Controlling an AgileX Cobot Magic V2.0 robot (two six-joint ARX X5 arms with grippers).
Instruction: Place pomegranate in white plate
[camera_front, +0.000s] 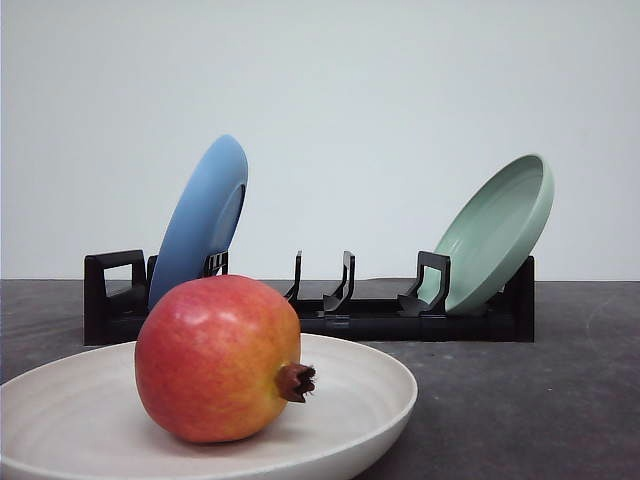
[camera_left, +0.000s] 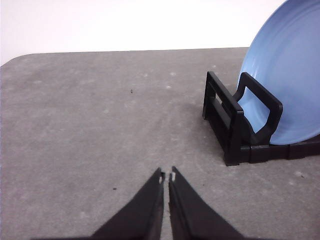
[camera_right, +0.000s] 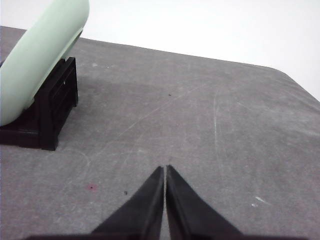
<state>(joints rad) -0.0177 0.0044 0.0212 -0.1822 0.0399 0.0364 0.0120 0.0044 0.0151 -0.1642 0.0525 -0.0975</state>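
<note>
The red pomegranate lies on its side in the white plate at the near left of the front view, its brown crown pointing right. Nothing grips it. My left gripper is shut and empty, hovering over bare grey table beside the left end of the black rack. My right gripper is also shut and empty, over bare table to the right of the rack's other end.
A black dish rack stands across the middle of the table behind the white plate. A blue plate leans in its left end and a pale green plate in its right end. Grey table lies open at the right.
</note>
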